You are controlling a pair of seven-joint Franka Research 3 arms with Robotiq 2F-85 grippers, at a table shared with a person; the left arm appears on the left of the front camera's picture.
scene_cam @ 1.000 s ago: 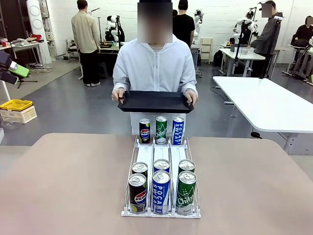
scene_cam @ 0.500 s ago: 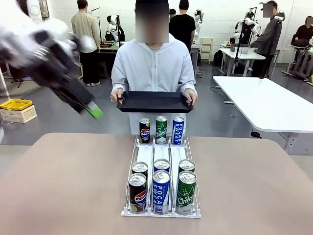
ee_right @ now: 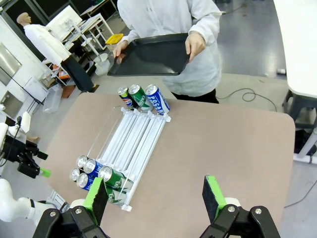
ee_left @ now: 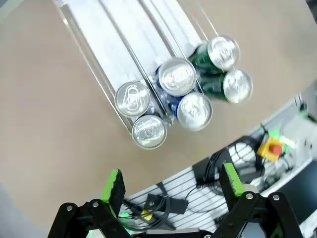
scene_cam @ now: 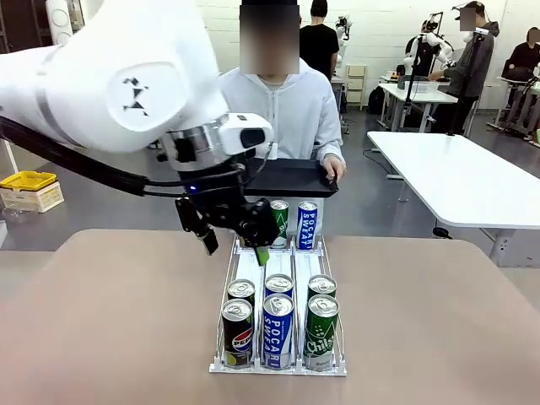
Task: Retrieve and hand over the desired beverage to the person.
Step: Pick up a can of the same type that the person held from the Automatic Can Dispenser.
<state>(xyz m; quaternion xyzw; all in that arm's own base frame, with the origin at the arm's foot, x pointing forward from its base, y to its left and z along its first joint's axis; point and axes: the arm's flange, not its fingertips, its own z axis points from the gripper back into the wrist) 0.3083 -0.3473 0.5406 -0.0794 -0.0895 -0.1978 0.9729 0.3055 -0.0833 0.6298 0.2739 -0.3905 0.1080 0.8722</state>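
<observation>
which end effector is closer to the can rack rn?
Left. The left end effector hangs open above the rack; the right end effector is far off, high above the table.

A: What's in the rack [ee_left: 106, 37]?
B: 9 cans, 6 of them bunched at the rack's end nearest the robot: 2 silver-topped cans [ee_left: 132, 98] in one outer lane, 2 blue cans [ee_left: 176, 77] in the middle lane, 2 green cans [ee_left: 224, 52] in the other outer lane.
A: The gripper?
B: Clear of the rack, fingers spread wide, nothing between them.
</observation>
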